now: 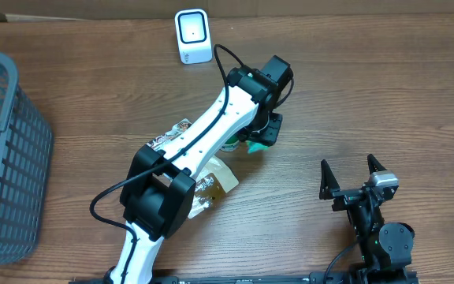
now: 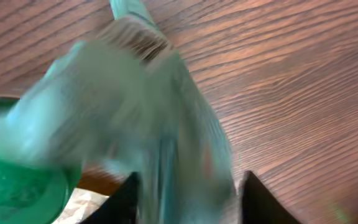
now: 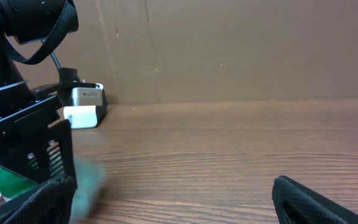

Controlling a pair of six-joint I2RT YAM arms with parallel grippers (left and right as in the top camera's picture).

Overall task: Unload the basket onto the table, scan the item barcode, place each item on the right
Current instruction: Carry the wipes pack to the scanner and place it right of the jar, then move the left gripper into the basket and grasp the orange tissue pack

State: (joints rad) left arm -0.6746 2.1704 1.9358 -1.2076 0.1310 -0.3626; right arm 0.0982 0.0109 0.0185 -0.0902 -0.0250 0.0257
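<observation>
Pale green flexible packet (image 1: 254, 146) showing at overhead frame centre, between left fingers (image 2: 122, 204); blur hiding whether gripped. Right fingers (image 1: 326, 175) standing spread, empty, lower right. Packet looking light, crinkly, slippery: pinching flat sealed edge, leaving barcode facing white box-shaped scanner (image 1: 193, 35), upper centre.

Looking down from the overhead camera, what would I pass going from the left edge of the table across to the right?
Grey basket → white barcode scanner → green item → right end effector, its fingers spread open.
</observation>
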